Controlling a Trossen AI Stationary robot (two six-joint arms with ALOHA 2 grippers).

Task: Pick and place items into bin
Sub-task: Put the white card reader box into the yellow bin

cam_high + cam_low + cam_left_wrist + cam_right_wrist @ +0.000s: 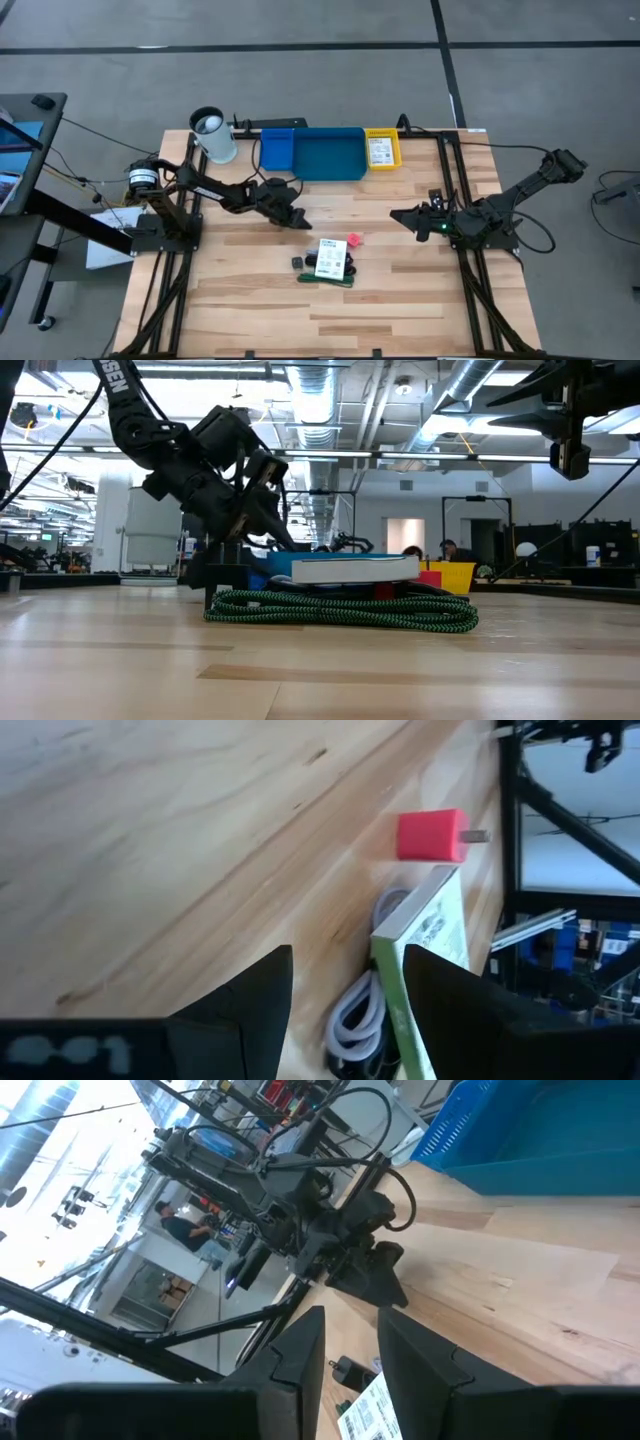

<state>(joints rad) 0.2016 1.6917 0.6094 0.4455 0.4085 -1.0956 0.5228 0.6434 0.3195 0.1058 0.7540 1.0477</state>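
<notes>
The items lie in a cluster at mid-table. A white card box with green print (330, 258) rests on a coiled green cable (328, 280). Beside them are a pink-red cube (353, 240) and a small black block (298, 262). In the left wrist view I see the box (432, 920), the cube (431, 833) and a pale cable loop (362, 1005). My left gripper (297, 217) hovers open just far-left of the cluster, above the table (262, 500). My right gripper (398, 215) waits open to the cluster's right, holding nothing.
A blue bin (325, 152) and a yellow bin (381, 148) stand at the table's far edge, and a white cylindrical cup (213, 135) is to their left. Black frame rails run along both table sides. Bare wood lies near the front edge.
</notes>
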